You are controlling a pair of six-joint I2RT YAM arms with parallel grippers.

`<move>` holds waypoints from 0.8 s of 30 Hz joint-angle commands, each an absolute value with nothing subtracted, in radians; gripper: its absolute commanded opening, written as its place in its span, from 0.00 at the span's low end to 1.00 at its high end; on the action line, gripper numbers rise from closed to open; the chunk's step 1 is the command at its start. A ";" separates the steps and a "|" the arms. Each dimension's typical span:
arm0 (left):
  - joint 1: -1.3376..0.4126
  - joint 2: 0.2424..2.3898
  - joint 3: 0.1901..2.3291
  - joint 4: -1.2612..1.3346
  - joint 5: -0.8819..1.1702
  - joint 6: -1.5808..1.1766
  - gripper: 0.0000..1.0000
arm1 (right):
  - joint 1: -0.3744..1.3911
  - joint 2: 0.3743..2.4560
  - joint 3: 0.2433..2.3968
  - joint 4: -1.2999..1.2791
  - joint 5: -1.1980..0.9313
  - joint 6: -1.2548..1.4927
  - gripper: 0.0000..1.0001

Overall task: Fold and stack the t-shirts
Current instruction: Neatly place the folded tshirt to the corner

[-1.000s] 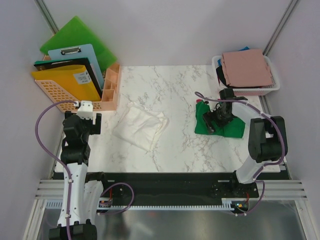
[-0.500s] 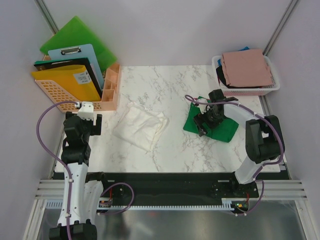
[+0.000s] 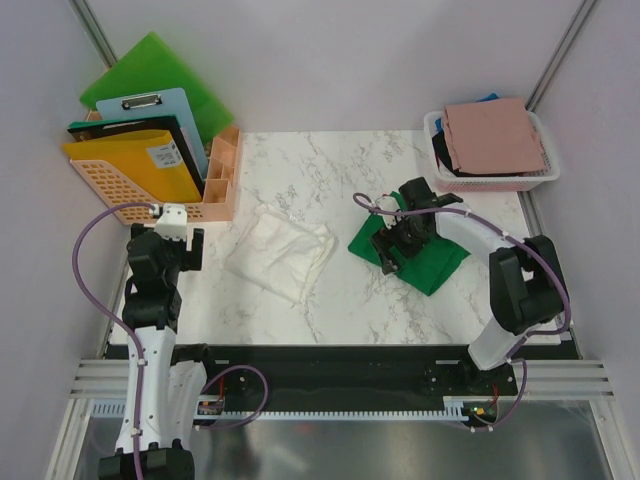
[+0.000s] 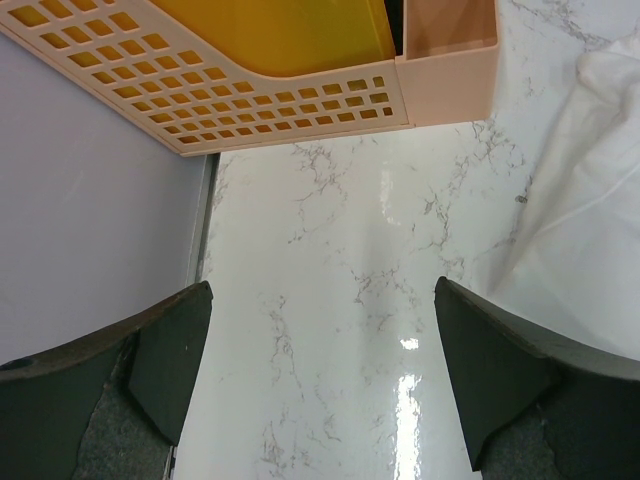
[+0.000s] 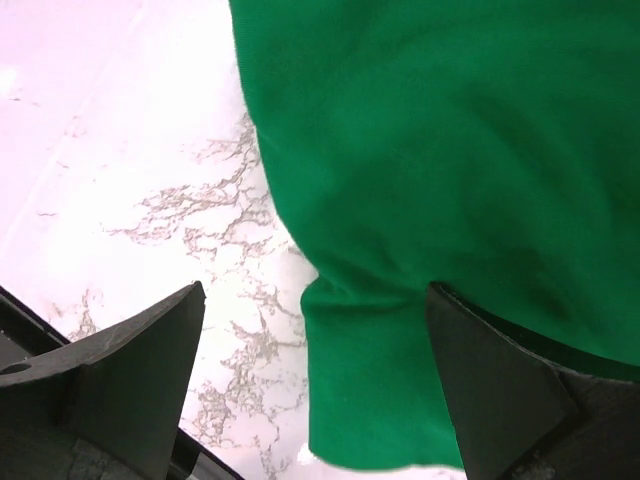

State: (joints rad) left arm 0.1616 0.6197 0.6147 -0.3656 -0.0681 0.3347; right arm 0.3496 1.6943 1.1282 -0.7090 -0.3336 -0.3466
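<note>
From above, a crumpled cream-white t-shirt (image 3: 285,250) lies left of centre on the marble worktop (image 3: 320,165). A green t-shirt (image 3: 428,265) lies right of centre, spread flat but skewed. The right gripper (image 3: 390,245) is down at its left edge, with its fingers spread apart. A dusty-pink t-shirt (image 3: 495,135) sits folded on top of the white basket (image 3: 432,125) in the far right corner, with bits of black and blue cloth showing beneath it. The left arm is drawn back on the left, just in front of a peach-coloured basket (image 3: 215,185) holding a yellow folder (image 3: 130,160), a blue clipboard (image 3: 165,110) and a green board (image 3: 150,65).

In the left wrist view, the left gripper (image 4: 322,290) is released, its fingers wide apart over bare worktop. The peach basket fills the top and the edge of the white t-shirt shows at the right.

In the right wrist view, the right gripper is open and grasps nothing. Its fingers straddle a folded corner of the green t-shirt, the right finger over the cloth and the left finger over marble.
</note>
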 commanded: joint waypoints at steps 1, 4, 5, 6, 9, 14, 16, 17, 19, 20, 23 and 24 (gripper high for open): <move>0.164 0.615 0.609 -0.345 -0.052 0.364 1.00 | 0.353 1.566 1.160 -0.750 -0.299 -0.345 0.98; 0.166 0.615 0.609 -0.347 -0.049 0.364 1.00 | 0.351 1.505 1.201 -0.770 -0.243 -0.341 0.98; 0.164 0.614 0.609 -0.345 -0.049 0.362 1.00 | 0.353 1.479 1.210 -0.772 -0.227 -0.342 0.98; 0.164 0.615 0.607 -0.347 -0.048 0.362 1.00 | 0.353 1.470 1.221 -0.770 -0.215 -0.345 0.98; 0.164 0.612 0.607 -0.347 -0.045 0.362 1.00 | 0.347 1.463 1.253 -0.733 -0.092 -0.338 0.98; 0.164 0.606 0.607 -0.351 -0.043 0.362 1.00 | 0.284 1.540 1.281 -0.660 -0.006 -0.266 0.98; 0.164 0.604 0.606 -0.353 -0.041 0.362 1.00 | 0.262 1.574 1.301 -0.635 0.012 -0.252 0.98; 0.164 0.603 0.607 -0.354 -0.041 0.362 1.00 | 0.258 1.607 1.308 -0.631 0.030 -0.249 0.98; 0.164 0.600 0.607 -0.356 -0.041 0.364 1.00 | 0.241 1.641 1.333 -0.609 0.029 -0.242 0.98; 0.164 0.600 0.607 -0.356 -0.041 0.364 1.00 | 0.238 1.673 1.341 -0.600 0.026 -0.242 0.98; 0.164 0.600 0.606 -0.356 -0.041 0.367 1.00 | 0.216 1.733 1.376 -0.594 0.008 -0.239 0.95; 0.164 0.600 0.606 -0.357 -0.041 0.367 1.00 | 0.206 1.746 1.388 -0.592 0.003 -0.230 0.92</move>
State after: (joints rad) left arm 0.1616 0.6083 0.6140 -0.3660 -0.0605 0.3351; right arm 0.2226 1.7149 1.3235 -0.6346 -0.0025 -0.2626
